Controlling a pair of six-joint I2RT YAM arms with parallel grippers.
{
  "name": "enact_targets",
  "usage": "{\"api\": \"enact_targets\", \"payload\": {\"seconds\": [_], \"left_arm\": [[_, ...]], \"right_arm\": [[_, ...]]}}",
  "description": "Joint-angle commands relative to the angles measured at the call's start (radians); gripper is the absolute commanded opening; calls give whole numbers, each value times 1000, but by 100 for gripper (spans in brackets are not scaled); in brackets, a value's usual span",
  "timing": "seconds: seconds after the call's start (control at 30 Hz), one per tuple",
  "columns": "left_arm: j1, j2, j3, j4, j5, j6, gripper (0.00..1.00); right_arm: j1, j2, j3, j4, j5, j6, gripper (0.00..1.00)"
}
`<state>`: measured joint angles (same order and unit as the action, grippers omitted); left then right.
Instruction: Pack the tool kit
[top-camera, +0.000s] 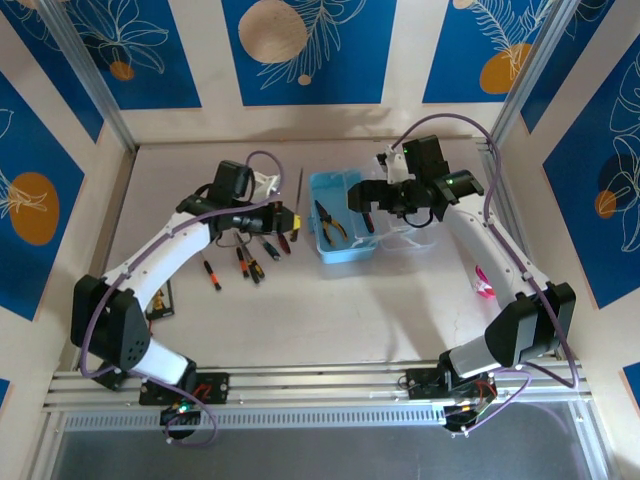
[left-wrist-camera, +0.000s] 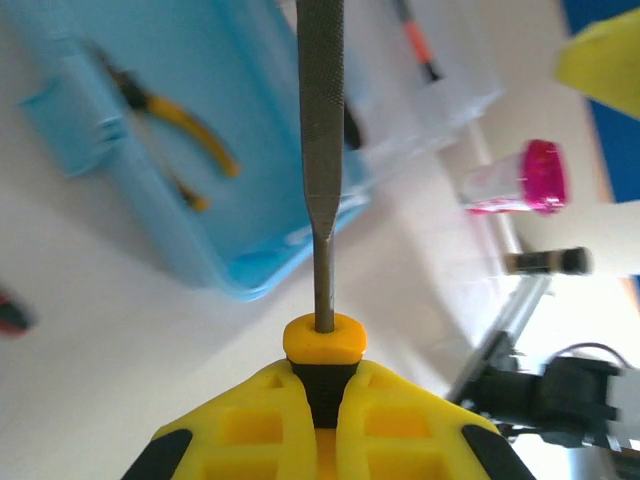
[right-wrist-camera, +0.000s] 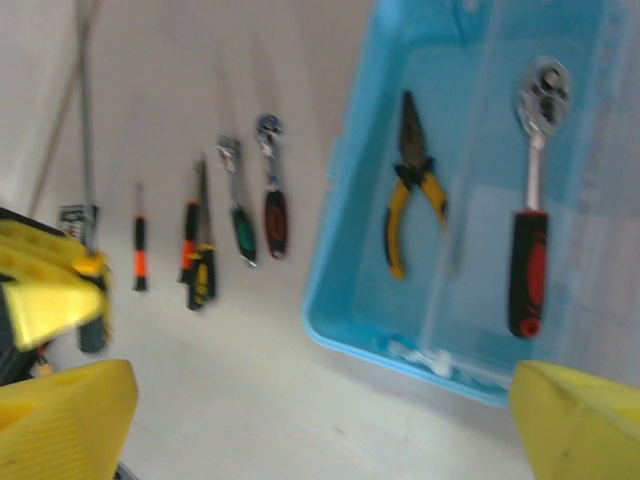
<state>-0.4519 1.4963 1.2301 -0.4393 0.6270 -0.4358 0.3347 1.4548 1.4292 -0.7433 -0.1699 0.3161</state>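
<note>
— Status of the case (top-camera: 345, 252)?
— Open at mid-counter (top-camera: 330, 320); pliers (top-camera: 328, 222) and a ratchet wrench (right-wrist-camera: 527, 260) lie inside.
— Outstanding?
— A row of loose tools (top-camera: 248, 262) lies left of the case. Left claw (left-wrist-camera: 325, 390) is clamped on a file (left-wrist-camera: 320, 130), aimed toward the case. Right claw (right-wrist-camera: 320, 420) is spread wide and empty above it. In my judgement, under half packed.

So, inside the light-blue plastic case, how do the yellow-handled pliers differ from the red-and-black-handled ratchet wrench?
The yellow-handled pliers have two splayed yellow grips and a dark pointed nose; the red-and-black-handled ratchet wrench has one straight handle and a round silver head. The wrench looks longer than the pliers. Both lie flat and apart in the light-blue plastic case, heads pointing the same way.
</note>
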Motion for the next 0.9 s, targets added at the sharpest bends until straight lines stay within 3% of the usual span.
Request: {"api": "enact_targets", "payload": {"seconds": [0.0,0.17,0.6,0.87], "left_arm": [[-42,35,37,163,123,-72,0],[-99,81,85,206,143,-88,0],[-159,138,109,273,154,-119,0],[-163,135,116,260,145,-103,0]], "right_arm": [[9,-18,15,90,-99,74,88],[22,4,23,136,-133,115,71],[74,102,53,182,-142,153,50],[86,121,56,177,-130,163,13]]}}
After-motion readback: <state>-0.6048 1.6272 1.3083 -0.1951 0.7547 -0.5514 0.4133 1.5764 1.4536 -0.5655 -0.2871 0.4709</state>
